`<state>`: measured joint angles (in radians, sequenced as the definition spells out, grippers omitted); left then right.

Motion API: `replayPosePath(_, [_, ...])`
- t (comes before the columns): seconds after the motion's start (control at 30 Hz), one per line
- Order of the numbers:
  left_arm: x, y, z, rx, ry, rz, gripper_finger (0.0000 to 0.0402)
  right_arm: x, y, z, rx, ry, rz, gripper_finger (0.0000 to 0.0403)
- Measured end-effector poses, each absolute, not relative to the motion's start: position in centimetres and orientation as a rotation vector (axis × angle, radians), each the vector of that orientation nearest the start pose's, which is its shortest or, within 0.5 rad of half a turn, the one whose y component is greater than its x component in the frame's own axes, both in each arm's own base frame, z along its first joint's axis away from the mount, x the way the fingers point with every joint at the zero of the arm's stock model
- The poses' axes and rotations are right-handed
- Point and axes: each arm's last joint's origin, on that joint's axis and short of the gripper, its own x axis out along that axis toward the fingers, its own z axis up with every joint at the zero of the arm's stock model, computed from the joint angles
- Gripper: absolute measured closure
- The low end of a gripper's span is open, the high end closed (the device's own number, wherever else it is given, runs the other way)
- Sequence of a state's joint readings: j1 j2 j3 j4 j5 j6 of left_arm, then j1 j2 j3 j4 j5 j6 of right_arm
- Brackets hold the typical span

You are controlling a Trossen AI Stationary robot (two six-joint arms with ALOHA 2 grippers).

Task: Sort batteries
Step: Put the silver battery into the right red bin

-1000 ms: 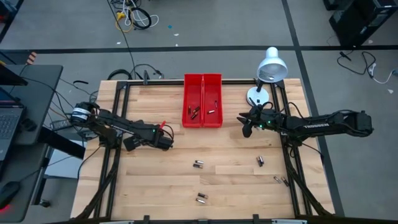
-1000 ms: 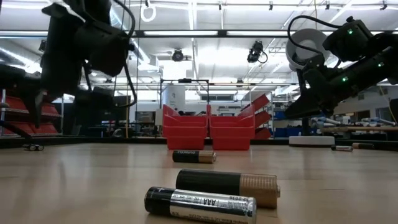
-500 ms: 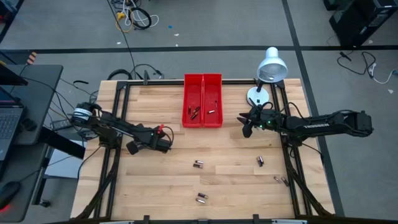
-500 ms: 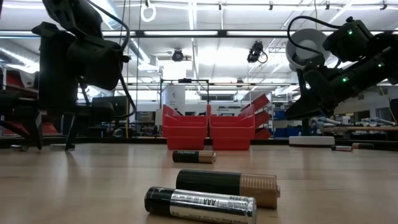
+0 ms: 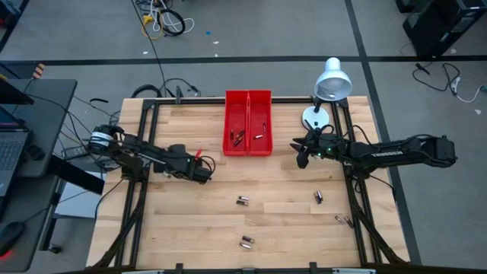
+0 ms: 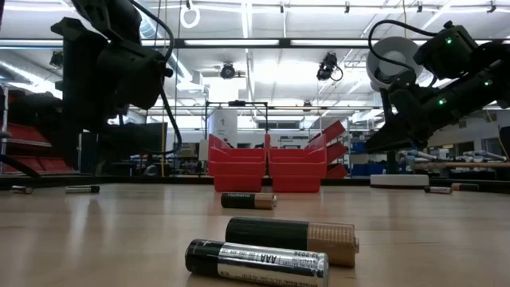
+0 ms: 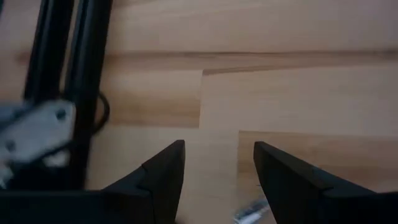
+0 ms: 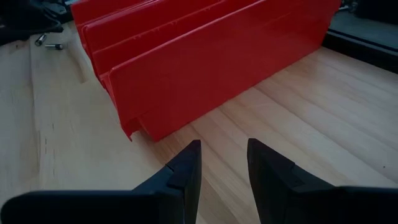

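The red two-compartment bin (image 5: 247, 133) stands at the table's far middle, with batteries (image 5: 237, 138) lying in it. Loose batteries lie on the wood nearer me: two (image 5: 243, 202) at mid-table, one (image 5: 318, 197) to their right, a pair (image 5: 246, 243) near the front edge, which the low view shows close up (image 6: 259, 263). My left gripper (image 5: 204, 173) is open, low over the table's left part; in its wrist view (image 7: 217, 149) a silvery bit (image 7: 249, 214) shows between the fingers. My right gripper (image 5: 299, 156) hovers open just right of the bin (image 8: 205, 68).
A white desk lamp (image 5: 329, 87) stands at the far right corner behind my right arm. Two more batteries lie by the right frame rail. Two small batteries (image 6: 82, 189) lie on the wood under my left arm. Black frame rails run along both table sides.
My left arm's wrist has turned and straightened while its gripper stayed over about the same spot on the table's left part. In the low view the small batteries beneath it now show farther apart than a second ago. My right arm has kept still.
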<state>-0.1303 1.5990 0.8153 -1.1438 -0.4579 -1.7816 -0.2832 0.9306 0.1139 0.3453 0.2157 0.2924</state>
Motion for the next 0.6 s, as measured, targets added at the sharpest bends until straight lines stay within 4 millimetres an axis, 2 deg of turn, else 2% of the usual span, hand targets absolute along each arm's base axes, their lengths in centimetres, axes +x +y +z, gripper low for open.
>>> replayPosePath(0.2, [22.0,-1.6,14.5,-0.608,1.275,1.28,0.0193,15.1,-5.1,13.5,0.297,0.396,-0.556,0.0286])
replayPosePath(0.37, [23.2,-2.0,14.2,-0.638,1.295,1.09,0.0193,15.1,-5.1,13.5,0.297,0.396,-0.556,0.0286])
replayPosePath(0.6, [23.5,-2.0,14.2,-0.637,1.279,1.045,0.0193,15.1,-5.1,13.5,0.296,0.396,-0.558,0.0286])
